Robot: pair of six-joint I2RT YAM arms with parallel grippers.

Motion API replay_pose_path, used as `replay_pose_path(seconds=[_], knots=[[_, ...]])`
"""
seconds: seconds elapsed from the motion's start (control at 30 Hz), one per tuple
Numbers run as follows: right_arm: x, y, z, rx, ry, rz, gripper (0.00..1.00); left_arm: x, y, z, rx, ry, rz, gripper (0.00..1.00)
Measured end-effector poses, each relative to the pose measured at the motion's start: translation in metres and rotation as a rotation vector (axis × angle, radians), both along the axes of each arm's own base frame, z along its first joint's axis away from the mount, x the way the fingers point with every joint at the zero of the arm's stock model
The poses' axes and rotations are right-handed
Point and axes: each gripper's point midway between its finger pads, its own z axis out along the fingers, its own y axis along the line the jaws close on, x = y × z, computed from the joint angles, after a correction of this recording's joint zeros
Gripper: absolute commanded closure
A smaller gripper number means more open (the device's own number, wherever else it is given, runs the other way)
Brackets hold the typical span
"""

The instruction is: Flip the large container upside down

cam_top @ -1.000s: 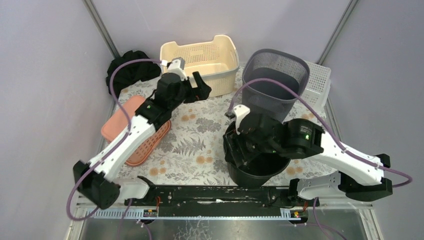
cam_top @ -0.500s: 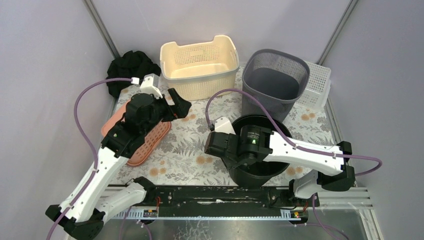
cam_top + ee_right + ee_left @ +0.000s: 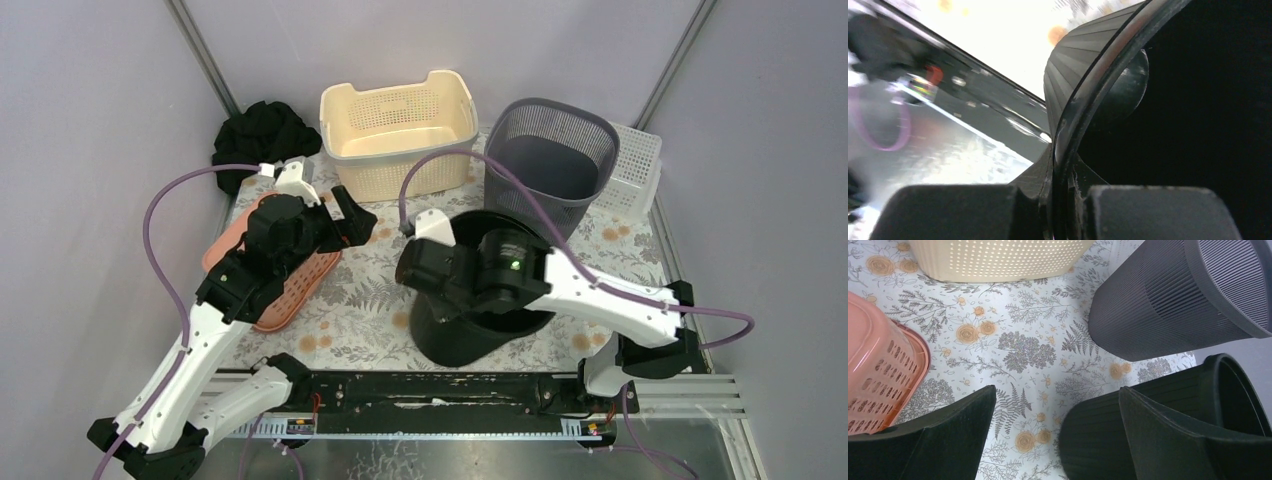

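Note:
The large container (image 3: pixel 468 335) is a black ribbed bucket at the table's near middle. It is tipped, with its base toward the near left and its mouth raised toward the back right. My right gripper (image 3: pixel 437 292) is shut on its left rim. In the right wrist view the thin rim (image 3: pixel 1064 150) runs between the two pads of the right gripper (image 3: pixel 1063 197). My left gripper (image 3: pixel 356 214) hangs open above the tablecloth left of the bucket, holding nothing. In the left wrist view the bucket (image 3: pixel 1093 437) lies behind the right finger of the open left gripper (image 3: pixel 1055 407).
A cream basket (image 3: pixel 400 130) stands at the back, with a grey mesh bin (image 3: pixel 550 165) and a white basket (image 3: pixel 638 165) to its right. A pink basket (image 3: pixel 270 295) lies under the left arm. Black cloth (image 3: pixel 258 132) sits in the back left corner.
My right gripper has closed on the bucket's rim and tipped the upright bucket, its base swinging out toward the left. My left arm has drawn back from the cream basket toward the near left, still open.

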Motion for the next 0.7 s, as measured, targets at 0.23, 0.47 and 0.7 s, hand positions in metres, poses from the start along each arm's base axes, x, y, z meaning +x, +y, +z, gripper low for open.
replay_pose_path(seconds=[0.23, 0.47, 0.7], knots=[[0.040, -0.001, 0.074, 0.420, -0.012, -0.067, 1.00, -0.005, 0.008, 0.017, -0.011, -0.035, 0.021, 0.00], [0.078, -0.054, 0.088, 0.778, -0.006, -0.194, 1.00, -0.011, 0.017, 0.029, -0.014, -0.064, 0.051, 0.00], [0.106, -0.039, 0.050, 1.083, 0.201, -0.229, 1.00, -0.011, 0.022, 0.027, -0.003, -0.061, 0.073, 0.00]])
